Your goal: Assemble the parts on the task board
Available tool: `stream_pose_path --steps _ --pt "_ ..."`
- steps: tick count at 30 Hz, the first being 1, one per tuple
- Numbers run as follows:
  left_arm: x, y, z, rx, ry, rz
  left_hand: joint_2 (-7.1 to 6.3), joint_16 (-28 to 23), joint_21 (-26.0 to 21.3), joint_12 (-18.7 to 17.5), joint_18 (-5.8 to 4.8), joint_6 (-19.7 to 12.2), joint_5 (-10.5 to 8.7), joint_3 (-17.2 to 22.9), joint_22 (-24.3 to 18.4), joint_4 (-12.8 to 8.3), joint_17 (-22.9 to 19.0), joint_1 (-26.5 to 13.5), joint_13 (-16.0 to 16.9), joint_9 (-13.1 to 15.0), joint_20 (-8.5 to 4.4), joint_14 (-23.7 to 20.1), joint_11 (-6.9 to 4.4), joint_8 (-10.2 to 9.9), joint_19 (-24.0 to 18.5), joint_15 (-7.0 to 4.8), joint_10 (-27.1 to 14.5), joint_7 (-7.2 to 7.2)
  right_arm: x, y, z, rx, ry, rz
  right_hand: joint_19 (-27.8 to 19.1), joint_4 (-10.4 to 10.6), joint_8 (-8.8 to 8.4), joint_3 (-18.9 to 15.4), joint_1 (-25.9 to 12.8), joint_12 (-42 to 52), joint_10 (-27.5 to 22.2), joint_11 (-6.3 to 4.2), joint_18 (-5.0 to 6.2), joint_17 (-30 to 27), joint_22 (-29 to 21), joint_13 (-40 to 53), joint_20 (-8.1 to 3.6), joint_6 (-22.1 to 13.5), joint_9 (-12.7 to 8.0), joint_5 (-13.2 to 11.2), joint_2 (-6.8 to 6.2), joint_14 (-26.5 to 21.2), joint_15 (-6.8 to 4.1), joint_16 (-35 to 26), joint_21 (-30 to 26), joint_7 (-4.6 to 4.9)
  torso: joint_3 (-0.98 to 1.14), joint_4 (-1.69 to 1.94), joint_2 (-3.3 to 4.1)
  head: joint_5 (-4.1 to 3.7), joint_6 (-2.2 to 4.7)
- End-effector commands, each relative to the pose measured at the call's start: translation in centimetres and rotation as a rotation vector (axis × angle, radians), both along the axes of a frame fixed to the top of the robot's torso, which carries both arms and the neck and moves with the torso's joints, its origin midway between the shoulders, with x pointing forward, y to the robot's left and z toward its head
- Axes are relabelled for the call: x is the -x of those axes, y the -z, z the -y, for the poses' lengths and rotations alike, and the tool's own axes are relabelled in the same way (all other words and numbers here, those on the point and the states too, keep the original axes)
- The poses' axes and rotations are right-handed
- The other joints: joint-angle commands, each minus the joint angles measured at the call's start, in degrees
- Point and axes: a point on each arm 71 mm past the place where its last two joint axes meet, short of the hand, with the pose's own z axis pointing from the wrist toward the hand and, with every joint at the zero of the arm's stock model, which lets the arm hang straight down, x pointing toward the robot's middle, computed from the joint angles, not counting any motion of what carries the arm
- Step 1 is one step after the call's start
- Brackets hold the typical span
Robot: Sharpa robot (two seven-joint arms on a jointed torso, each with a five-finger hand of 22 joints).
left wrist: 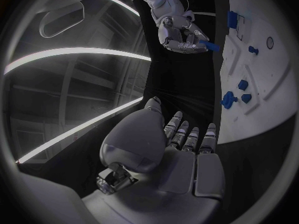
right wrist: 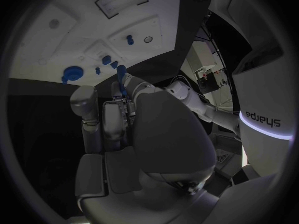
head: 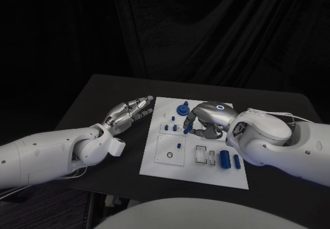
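Nearby, blue parts (head: pixel 225 159) flank the right hand (head: pixel 208 118).

We see a black surface (head: pixel 275 105) before a dark hanging curtain (head: pixel 206 38), with floor beneath.
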Motion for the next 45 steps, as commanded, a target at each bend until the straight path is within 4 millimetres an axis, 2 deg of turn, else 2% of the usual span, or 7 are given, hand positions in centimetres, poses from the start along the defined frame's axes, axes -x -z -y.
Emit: stream_pose_path --steps 1,9,14,23,45 --pt "0.0 -0.3 0.2 0.041 0.001 0.033 0.12 -0.21 0.2 0.25 1.09 0.08 0.06 0.04 -0.03 0.14 -0.06 0.07 0.09 0.04 0.43 -0.03 0.49 0.16 0.01 0.42 0.08 0.46 1.0 0.8 -1.5 0.093 -0.079 0.051 0.2 -0.27 -0.02 -0.11 -0.63 -0.52 2.05 -1.64 -0.51 -0.01 6.32 -0.01 -0.08 -0.03 4.61 -0.24 -0.21 0.3 -0.11 0.12 0.29 0.22 0.01 0.0 0.04 0.05 -0.01" --pt "0.1 -0.1 0.3 0.045 0.007 0.029 0.21 -0.21 0.2 0.25 1.1 0.03 0.19 0.11 -0.04 0.07 -0.06 0.21 0.08 0.03 0.48 -0.03 0.63 0.14 0.02 0.42 0.05 0.6 2.4 2.5 -4.7 0.109 -0.175 0.074 0.5 -0.31 -0.06 -0.21 -1.04 -0.62 2.6 -1.81 -0.62 0.45 6.47 -0.04 -0.1 0.1 4.69 -0.08 -0.5 0.58 -0.2 0.4 0.94 0.07 0.02 0.04 0.0 0.57 -0.01" --pt "0.1 0.0 0.3 0.045 0.009 0.025 0.24 -0.21 0.2 0.25 1.1 -0.06 0.24 0.14 -0.05 0.04 -0.06 0.29 0.08 0.02 0.49 -0.03 0.69 0.12 0.02 0.42 0.03 0.62 2.6 3.6 -5.7 0.148 -0.208 0.075 0.52 -0.42 -0.1 -0.17 -1.06 -0.63 2.86 -1.9 -0.61 0.41 6.48 -0.03 -0.13 0.13 4.72 0.08 -0.54 0.6 -0.27 0.39 0.96 0.02 0.0 0.08 -0.01 0.93 -0.01" --pt "0.3 0.3 0.4 0.045 0.011 0.018 0.31 -0.21 0.21 0.25 1.11 -0.04 0.35 0.2 -0.03 0.0 -0.06 0.4 0.08 0.02 0.51 -0.03 0.76 0.11 0.03 0.43 0.0 0.69 3.1 5.0 -6.0 0.177 -0.223 0.058 0.34 -0.66 -0.31 -0.11 -1.04 -0.63 3.24 -1.99 -0.54 -0.1 6.39 0.01 -0.19 -0.04 4.71 0.17 -0.59 0.33 -0.34 0.05 0.63 0.02 0.0 0.06 -0.03 1.38 -0.01" --pt "0.6 0.8 0.2 0.043 0.012 -0.001 0.41 -0.2 0.23 0.18 1.11 0.3 0.97 0.57 -0.06 -0.44 -0.05 1.43 0.05 0.08 0.68 0.0 0.79 0.18 0.06 0.75 -0.27 1.12 3.5 6.3 -5.9 0.164 -0.236 0.124 0.23 -1.2 -0.3 -0.08 -1.11 -0.61 4.07 -2.21 -0.56 -0.27 6.42 0.2 -0.32 0.47 4.89 0.49 -0.75 0.15 -0.49 -0.15 0.65 -0.11 0.0 0.05 -0.04 1.3 -0.01"
